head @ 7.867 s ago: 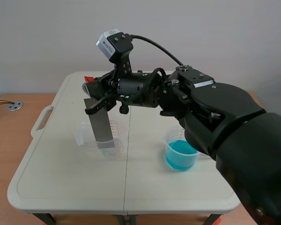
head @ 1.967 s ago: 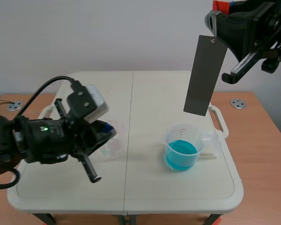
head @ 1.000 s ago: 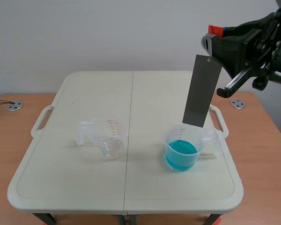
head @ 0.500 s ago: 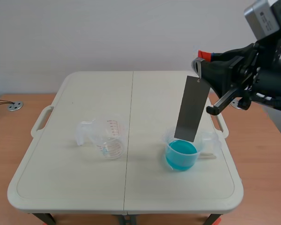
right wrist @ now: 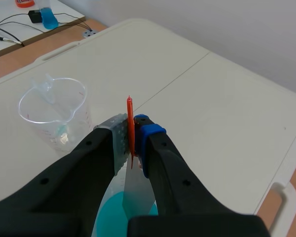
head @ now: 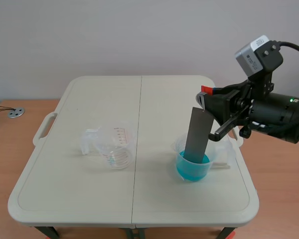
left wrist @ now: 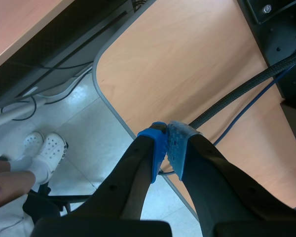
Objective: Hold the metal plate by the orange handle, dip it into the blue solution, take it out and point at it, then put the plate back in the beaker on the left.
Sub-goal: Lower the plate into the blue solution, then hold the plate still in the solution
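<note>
Metal plate (head: 196, 133) near-upright, lower end in blue solution (head: 192, 172), orange handle (right wrist: 130, 118) tight in right end effector (right wrist: 133, 129).

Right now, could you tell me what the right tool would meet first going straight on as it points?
The right tool would probably meet the bare table; the empty beaker stands off that line. Depth is unclear.

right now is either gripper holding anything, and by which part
The right gripper holds the metal plate by its orange handle; the left gripper is shut on nothing.
</note>
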`<state>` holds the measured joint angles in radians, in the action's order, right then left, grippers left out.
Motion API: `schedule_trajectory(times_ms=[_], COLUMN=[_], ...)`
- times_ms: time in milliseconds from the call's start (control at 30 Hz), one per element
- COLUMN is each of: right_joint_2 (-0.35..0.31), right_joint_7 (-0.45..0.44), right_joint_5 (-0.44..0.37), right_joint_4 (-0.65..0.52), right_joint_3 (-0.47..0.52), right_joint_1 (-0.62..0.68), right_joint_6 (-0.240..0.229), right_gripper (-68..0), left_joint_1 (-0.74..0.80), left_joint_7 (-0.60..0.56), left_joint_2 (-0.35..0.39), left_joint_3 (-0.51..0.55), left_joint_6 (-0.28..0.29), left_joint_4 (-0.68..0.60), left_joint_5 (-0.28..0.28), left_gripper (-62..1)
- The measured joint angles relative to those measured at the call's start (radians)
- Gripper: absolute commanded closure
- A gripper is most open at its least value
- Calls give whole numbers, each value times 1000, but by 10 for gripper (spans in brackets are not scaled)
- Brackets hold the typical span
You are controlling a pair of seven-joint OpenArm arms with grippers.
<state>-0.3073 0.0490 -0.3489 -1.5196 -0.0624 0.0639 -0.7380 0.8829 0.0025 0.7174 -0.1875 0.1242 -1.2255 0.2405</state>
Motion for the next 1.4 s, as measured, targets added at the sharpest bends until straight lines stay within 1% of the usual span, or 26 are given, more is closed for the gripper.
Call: schedule_trajectory(times_ms=[100, 167, 233, 467, 1400], right_joint_2=[0, 0, 3, 6, 6], right_joint_7=[-1, -16, -29, -39, -41], right_joint_5=[5, 27, 32, 65, 73], right_joint_4=[33, 51, 63, 64, 64], right_joint_3=[0, -4, -10, -11, -11], right_joint_1=[0, 0, 0, -3, -3], right_joint_6=[0, 0, 0, 1, 0], right_gripper=[-13, -13, -13, -13, -13], left_joint_1=[-2, -5, -9, -16, -19], left_joint_7=[0, 0, 1, 3, 3], left_joint_2=[0, 0, 0, 0, 0], left_joint_3=[0, 0, 0, 0, 0], left_joint_6=[0, 0, 0, 0, 0], left_joint_4=[0, -1, -1, -1, -1], left_joint_5=[0, 0, 0, 0, 0], left_gripper=[-27, -27, -27, -27, -27])
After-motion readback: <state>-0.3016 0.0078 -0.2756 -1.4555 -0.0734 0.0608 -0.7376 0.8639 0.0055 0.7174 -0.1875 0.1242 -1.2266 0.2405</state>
